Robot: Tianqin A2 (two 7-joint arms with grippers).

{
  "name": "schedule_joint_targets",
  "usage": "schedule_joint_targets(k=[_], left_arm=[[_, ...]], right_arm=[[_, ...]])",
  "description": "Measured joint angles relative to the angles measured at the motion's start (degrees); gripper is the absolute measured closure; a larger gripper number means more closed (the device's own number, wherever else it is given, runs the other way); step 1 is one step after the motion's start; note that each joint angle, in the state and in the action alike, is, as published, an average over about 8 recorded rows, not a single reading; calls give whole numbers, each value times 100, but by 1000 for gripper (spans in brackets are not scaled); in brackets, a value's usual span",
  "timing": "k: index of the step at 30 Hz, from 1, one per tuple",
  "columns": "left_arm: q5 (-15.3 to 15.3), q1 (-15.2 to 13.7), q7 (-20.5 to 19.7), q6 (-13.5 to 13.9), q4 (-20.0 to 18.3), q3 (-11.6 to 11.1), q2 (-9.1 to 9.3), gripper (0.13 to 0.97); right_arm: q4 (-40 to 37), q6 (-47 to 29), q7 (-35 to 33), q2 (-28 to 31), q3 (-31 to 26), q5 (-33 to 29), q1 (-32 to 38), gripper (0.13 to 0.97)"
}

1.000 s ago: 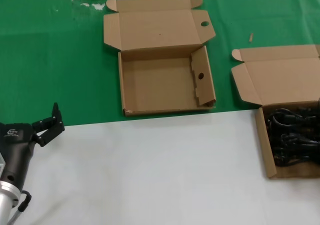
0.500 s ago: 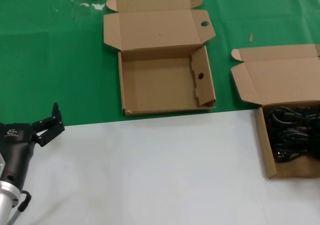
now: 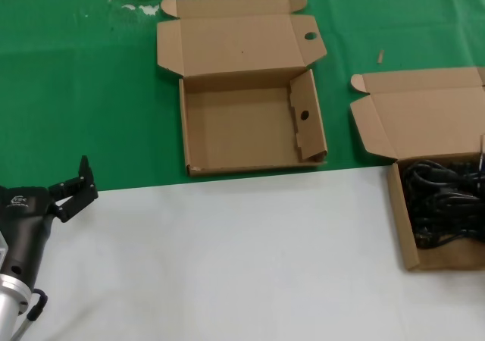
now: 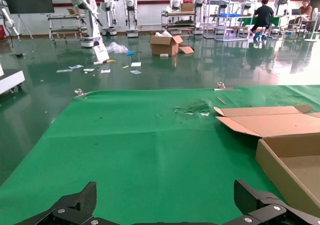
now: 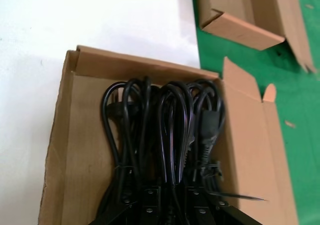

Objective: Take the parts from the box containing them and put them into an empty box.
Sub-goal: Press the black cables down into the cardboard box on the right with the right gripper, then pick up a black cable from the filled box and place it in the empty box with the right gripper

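Meanwhile the right hand (image 5: 172, 210), clenched on the parts (image 5: 165, 135), sits inside the box's (image 5: 55, 135) walls

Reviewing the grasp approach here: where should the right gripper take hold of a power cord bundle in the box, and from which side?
Probably across the middle of one long bundle of the power cords, coming straight down from above. The cords lie flat in the box, whose walls block any sideways approach. The looped ends look slack, and the right gripper is already directly over the cords.

Two open cardboard boxes, one empty box (image 3: 250, 132) and one box with cords (image 3: 413, 227), several black power cords (image 5: 165, 135), exact number unclear, two grippers, left gripper (image 3: 72, 186), right gripper (image 5: 172, 207)
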Motion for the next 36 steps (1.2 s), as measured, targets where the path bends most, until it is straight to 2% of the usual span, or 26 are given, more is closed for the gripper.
schedule_joint_targets(k=[9,14,18,23,29,36], left_arm=[[0,0,0,0,0,0,0,132],[0,0,0,0,0,0,0,132],[0,0,0,0,0,0,0,132],[0,0,0,0,0,0,0,132],[0,0,0,0,0,0,0,132],[0,0,0,0,0,0,0,132]], right_arm=[[899,136,313,316,878,395,-796,891],[1480,228,689,288,1000,439,-743,891],[1724,295,951,-42,572,163,-167,891],[1681,333,1132,-879,-277,-471,859,891],[1222,345,1194,-2060,-1237,-1183,2021,891],[438,398,974,-2959,-1863,-1589,2836,891]])
